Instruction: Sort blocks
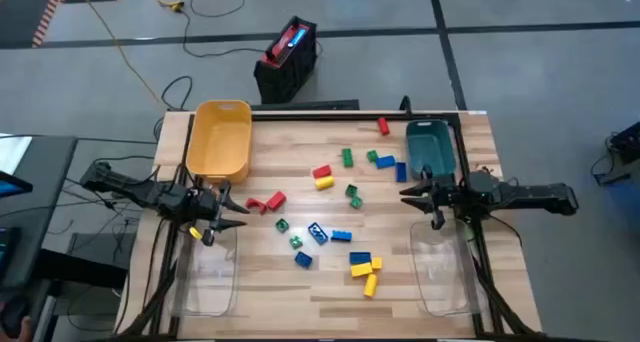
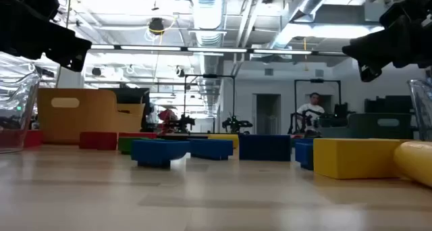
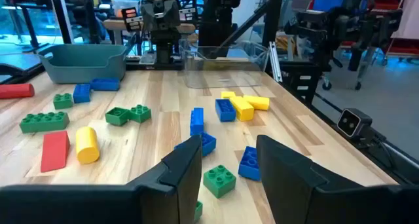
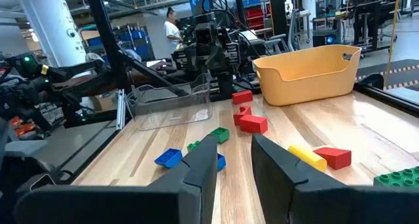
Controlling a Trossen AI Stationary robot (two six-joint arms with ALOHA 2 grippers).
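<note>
Blocks (image 1: 330, 217) lie scattered across the middle of the table (image 1: 420, 282), none binned, their long axes pointing every which way. A long blue brick (image 1: 342, 236) runs left to right; a yellow one (image 1: 371, 285) sits tilted near the front. The left gripper (image 1: 232, 214) hovers by the yellow bin (image 1: 220, 140), fingers parted, holding nothing. The right gripper (image 1: 413, 196) hangs beside the teal bin (image 1: 430, 147), jaws apart, empty too.

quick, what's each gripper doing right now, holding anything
Left gripper: open, empty, above the blocks.
Right gripper: open, empty, beside the teal bin.
</note>
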